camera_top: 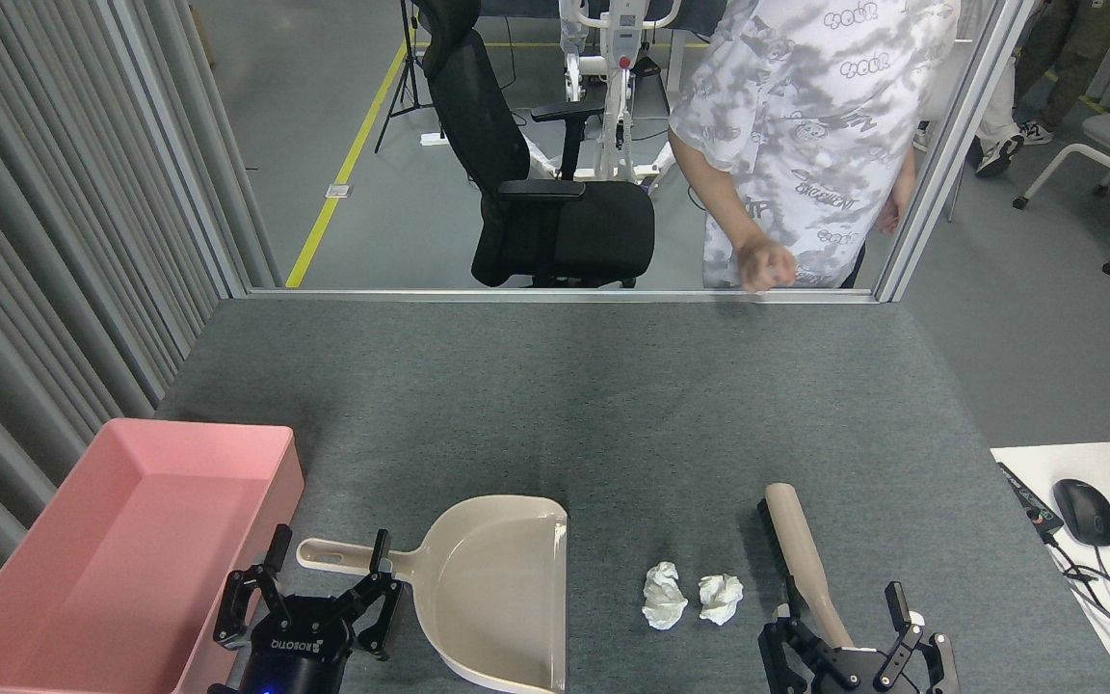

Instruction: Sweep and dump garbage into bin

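garbage (664, 595) (720, 598) between dustpan (502, 588), brush (804, 562)

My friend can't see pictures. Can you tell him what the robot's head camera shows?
Two paper balls lie on a grey table between a beige dustpan and a brush. An open gripper hovers near each tool, left and right; a pink bin sits left.
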